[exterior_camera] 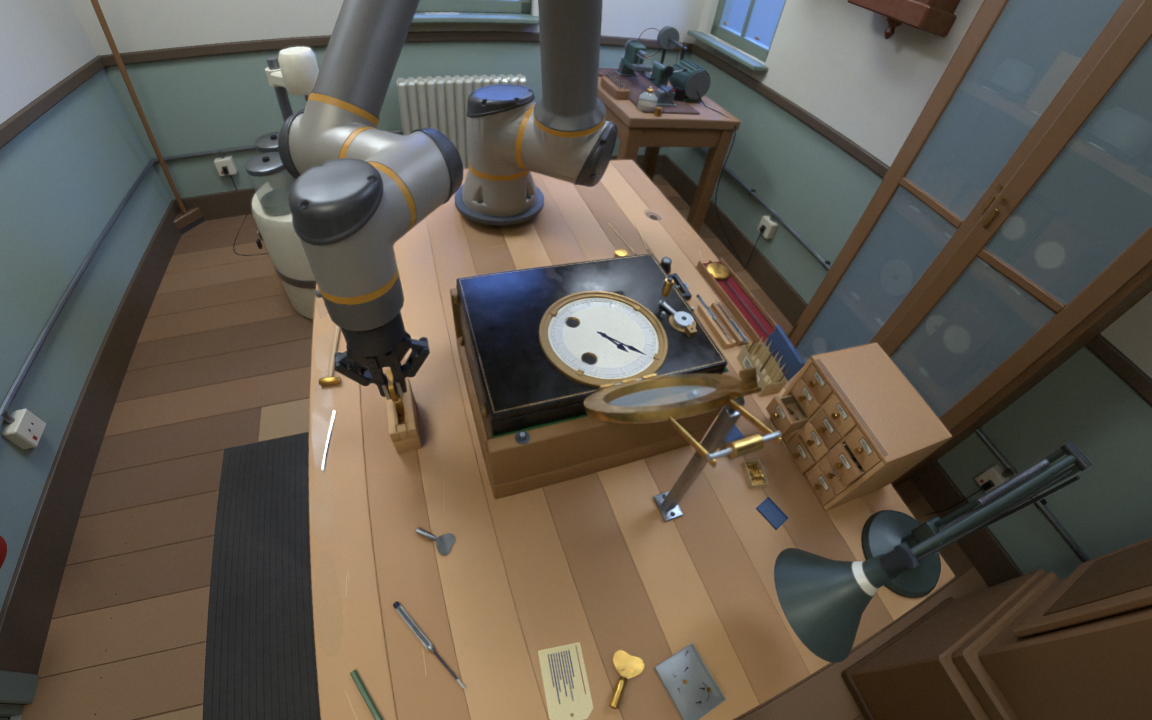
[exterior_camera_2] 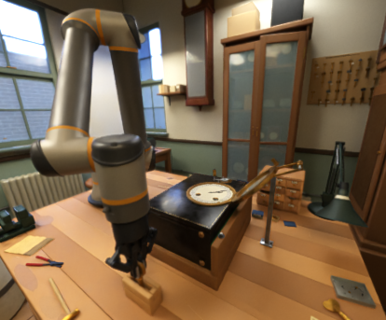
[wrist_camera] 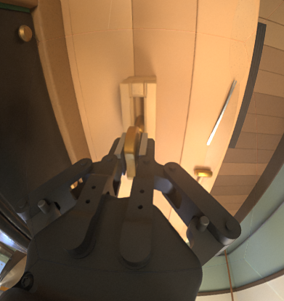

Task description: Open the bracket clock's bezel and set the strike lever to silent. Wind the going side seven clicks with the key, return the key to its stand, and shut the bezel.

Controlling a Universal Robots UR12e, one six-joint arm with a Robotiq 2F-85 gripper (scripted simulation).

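Note:
The brass winding key [wrist_camera: 132, 144] stands with its shaft down in the slot of the small wooden key stand [exterior_camera: 404, 427] [exterior_camera_2: 142, 294], left of the clock. My gripper [exterior_camera: 393, 386] [exterior_camera_2: 138, 268] [wrist_camera: 133, 149] is directly above the stand, and its fingers sit either side of the key's bow, starting to part. The bracket clock [exterior_camera: 582, 349] [exterior_camera_2: 198, 221] lies on its back in a wooden cradle with its white dial up. Its brass bezel [exterior_camera: 663, 398] [exterior_camera_2: 265, 177] is swung open to the front right.
Behind the bench are a radiator [exterior_camera: 448, 100] and a side table with a small lathe [exterior_camera: 663, 76]. A drawer cabinet [exterior_camera: 849, 421], a desk lamp [exterior_camera: 867, 573], a spare key [exterior_camera: 623, 673], a tag [exterior_camera: 565, 679] and hand tools [exterior_camera: 426, 640] lie around.

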